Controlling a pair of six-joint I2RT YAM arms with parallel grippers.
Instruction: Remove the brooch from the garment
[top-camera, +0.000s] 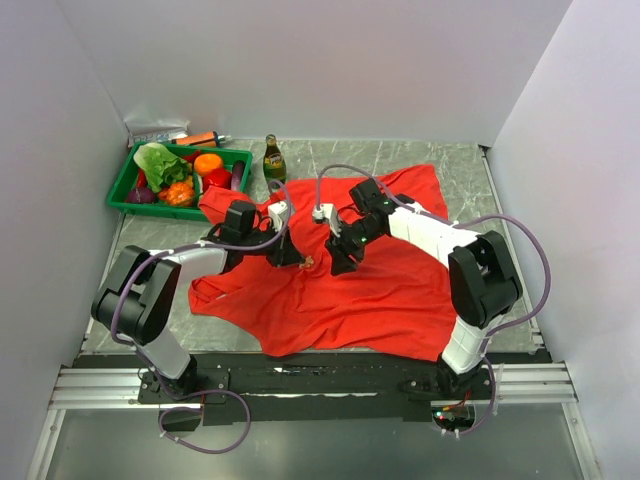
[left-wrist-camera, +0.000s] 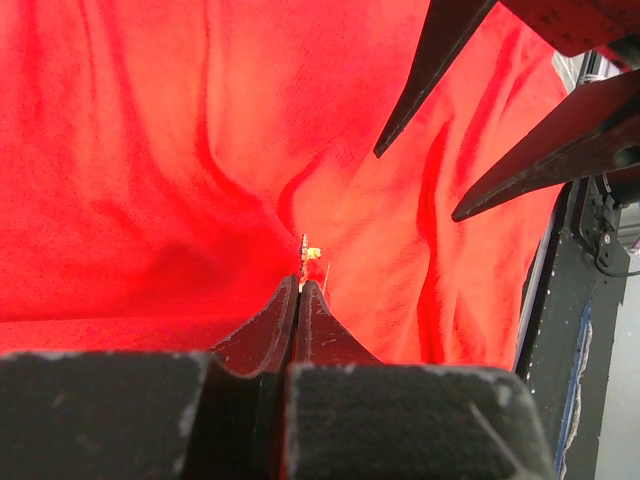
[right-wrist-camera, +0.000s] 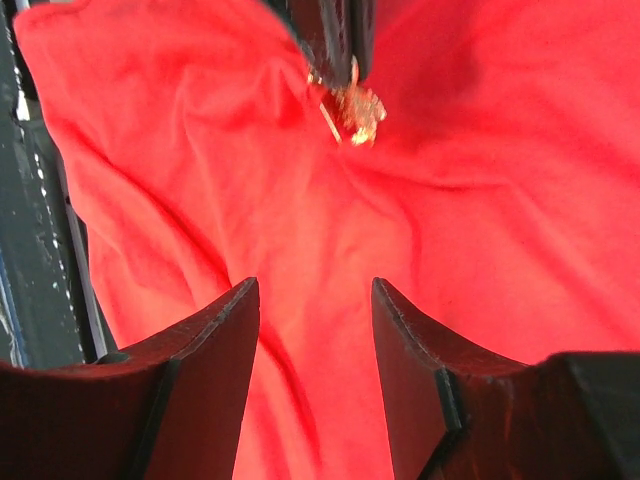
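Protruding from left jaws, brooch (left-wrist-camera: 311, 250), seemingly gripped

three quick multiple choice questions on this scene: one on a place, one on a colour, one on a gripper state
1. The green plastic crate of vegetables sits: A far left; B near right; C centre.
2. The tiny brooch seen against the red fabric shirt is: A silver; B gold; C blue.
3. The right gripper is: A open above the shirt; B shut on the brooch; C out of view.
A, it stands in the table's far-left corner; B, it glints yellow-gold; A, its fingers stand apart over red cloth.
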